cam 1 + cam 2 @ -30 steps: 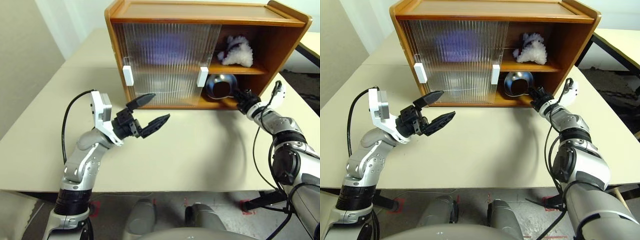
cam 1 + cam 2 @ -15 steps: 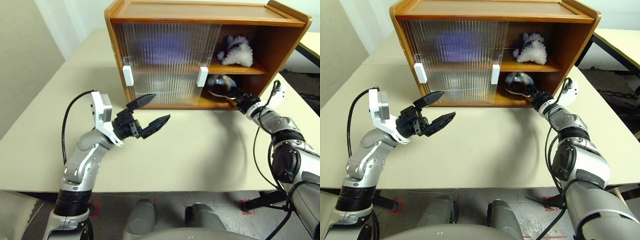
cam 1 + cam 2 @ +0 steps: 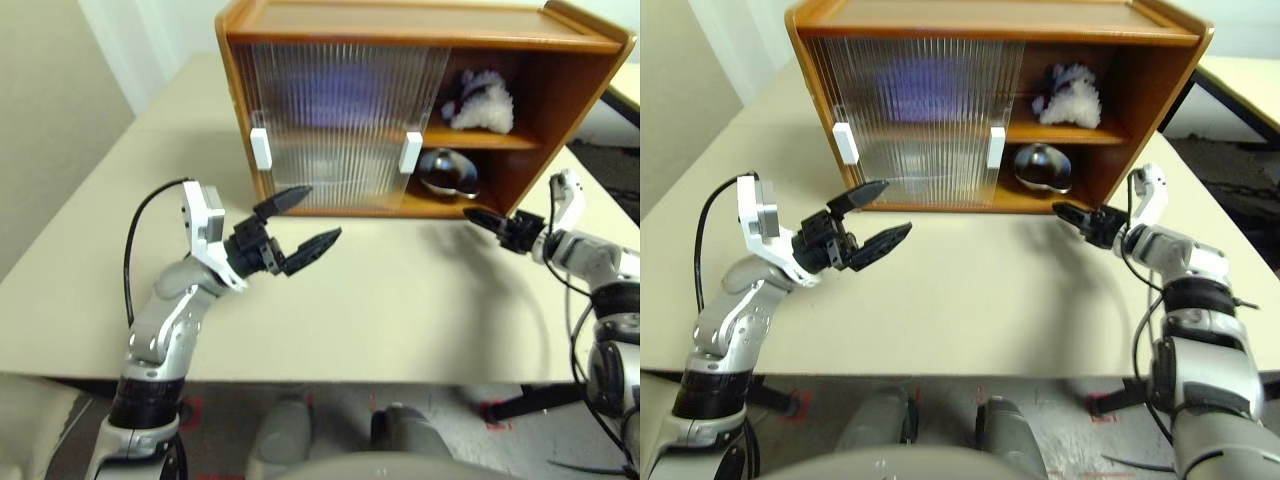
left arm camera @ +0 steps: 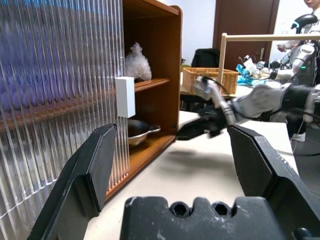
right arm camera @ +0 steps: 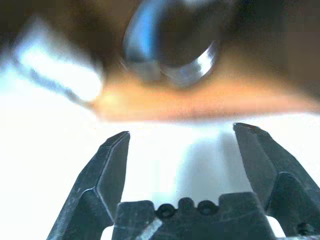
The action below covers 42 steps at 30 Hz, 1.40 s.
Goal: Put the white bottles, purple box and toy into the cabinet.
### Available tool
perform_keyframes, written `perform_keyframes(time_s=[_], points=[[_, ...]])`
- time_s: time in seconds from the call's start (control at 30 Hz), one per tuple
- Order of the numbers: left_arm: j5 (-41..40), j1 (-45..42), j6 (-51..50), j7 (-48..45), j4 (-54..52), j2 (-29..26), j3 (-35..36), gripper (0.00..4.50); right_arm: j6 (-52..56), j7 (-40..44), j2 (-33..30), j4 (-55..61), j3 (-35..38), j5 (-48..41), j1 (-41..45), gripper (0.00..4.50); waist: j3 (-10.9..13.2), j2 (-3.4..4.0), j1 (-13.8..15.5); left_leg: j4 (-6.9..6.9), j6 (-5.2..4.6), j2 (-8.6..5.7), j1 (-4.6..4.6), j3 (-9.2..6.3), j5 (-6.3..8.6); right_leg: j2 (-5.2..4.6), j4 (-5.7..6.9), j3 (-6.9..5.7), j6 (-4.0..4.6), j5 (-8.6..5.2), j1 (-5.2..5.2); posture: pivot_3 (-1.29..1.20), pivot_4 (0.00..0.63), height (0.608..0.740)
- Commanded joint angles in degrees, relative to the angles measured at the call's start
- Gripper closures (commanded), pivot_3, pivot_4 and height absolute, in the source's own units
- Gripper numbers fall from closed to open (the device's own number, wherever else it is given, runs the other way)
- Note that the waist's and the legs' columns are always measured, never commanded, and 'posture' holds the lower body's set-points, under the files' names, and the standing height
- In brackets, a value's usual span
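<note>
Cabinet (image 3: 300, 30), doors slid left, toy (image 3: 480, 100) on upper shelf, steel dish (image 3: 448, 172) below; right gripper (image 3: 1080, 218) and left gripper (image 3: 300, 222) both wide open, empty; risk: right fingers clipping the cabinet's front edge just beside them.

Robot lab or test room. Plain beige tables (image 3: 400, 300) pushed together, a lone cabinet (image 3: 420, 30) staged on top. Through the left wrist view: a second humanoid robot (image 4: 305, 35) at the far side, wicker basket (image 4: 210, 80) on a bench, dark door (image 4: 245, 25), white walls.
</note>
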<state>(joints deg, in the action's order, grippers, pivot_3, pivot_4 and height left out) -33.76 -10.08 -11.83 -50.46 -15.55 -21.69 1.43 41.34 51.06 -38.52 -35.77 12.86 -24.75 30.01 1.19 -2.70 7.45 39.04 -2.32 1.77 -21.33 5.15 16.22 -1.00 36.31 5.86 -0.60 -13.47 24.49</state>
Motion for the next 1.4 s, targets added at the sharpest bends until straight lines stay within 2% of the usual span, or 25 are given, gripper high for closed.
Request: perform_keyframes(time_s=[0.03, 0.07, 0.2, 0.4, 0.77, 1.03, 1.4], points=[[0.08, 0.32, -0.02, -0.11, -0.33, -0.38, -0.15, 0.00, 10.29, 3.52, -2.41, 12.72, -1.61, -4.35, -1.76, 0.43, 0.02, 0.03, -0.56, 0.00, 0.00, 0.03, 0.00, 0.04, 0.00, 0.02, 0.00, 0.03, -0.01, -0.02, 0.00, 0.24, 0.000, 0.740], [0.09, 0.22, 0.01, -0.15, -0.17, -0.36, -0.15, 0.00, 11.86, 3.41, -2.42, 14.71, -1.37, -5.18, -1.86, 0.64, 0.02, 0.03, -0.84, 0.00, 0.00, 0.07, -0.09, 0.10, 0.00, 0.04, 0.01, 0.04, -0.02, -0.06, -0.04, 0.24, 0.000, 0.740], [0.22, -0.48, 0.00, -0.28, 0.26, -0.18, -0.52, 0.00, 19.69, 0.96, 1.67, 23.60, -0.17, -11.22, 1.40, 2.15, 0.03, 0.02, -1.71, 0.00, -0.01, 0.11, 0.09, 0.08, -0.01, 0.13, 0.08, 0.01, -0.11, -0.11, -0.16, 0.24, 0.000, 0.740], [0.36, -0.64, 0.21, -0.28, 0.46, -0.34, -0.33, 0.00, 21.53, -4.82, 12.06, 24.63, 3.10, -16.72, 6.59, 4.47, 0.02, 0.02, -1.60, 0.00, -0.11, 0.08, 0.19, 0.06, -0.07, 0.14, 0.12, -0.04, -0.10, -0.04, -0.09, 0.25, 0.000, 0.740], [0.77, -0.39, 0.66, 0.27, 0.29, 0.09, -0.50, 0.00, 14.26, -12.75, 21.65, 26.55, 0.26, -14.64, 9.71, 4.47, 0.02, 0.02, -0.06, -0.04, 0.03, 0.04, -0.08, 0.02, 0.09, 0.01, 0.02, -0.12, 0.03, 0.05, 0.14, 0.27, 0.000, 0.740], [0.90, 0.19, 0.99, -0.14, 0.53, -0.16, -0.59, 0.00, 2.64, -15.26, 23.75, 25.01, -2.30, -9.18, 11.05, 4.47, 0.01, 0.01, -0.17, -0.04, 0.04, 0.05, -0.03, 0.05, 0.09, 0.00, 0.04, -0.15, 0.05, 0.05, 0.12, 0.26, 0.000, 0.740], [1.18, 0.20, 1.69, -0.69, 1.26, 0.19, -1.37, 0.00, -3.23, -16.55, 22.74, 24.03, -2.13, -6.35, 9.43, 4.47, 0.02, 0.01, -0.22, -0.04, 0.04, 0.07, -0.02, 0.05, 0.09, 0.00, 0.04, -0.15, 0.08, 0.04, 0.13, 0.25, 0.000, 0.740]])
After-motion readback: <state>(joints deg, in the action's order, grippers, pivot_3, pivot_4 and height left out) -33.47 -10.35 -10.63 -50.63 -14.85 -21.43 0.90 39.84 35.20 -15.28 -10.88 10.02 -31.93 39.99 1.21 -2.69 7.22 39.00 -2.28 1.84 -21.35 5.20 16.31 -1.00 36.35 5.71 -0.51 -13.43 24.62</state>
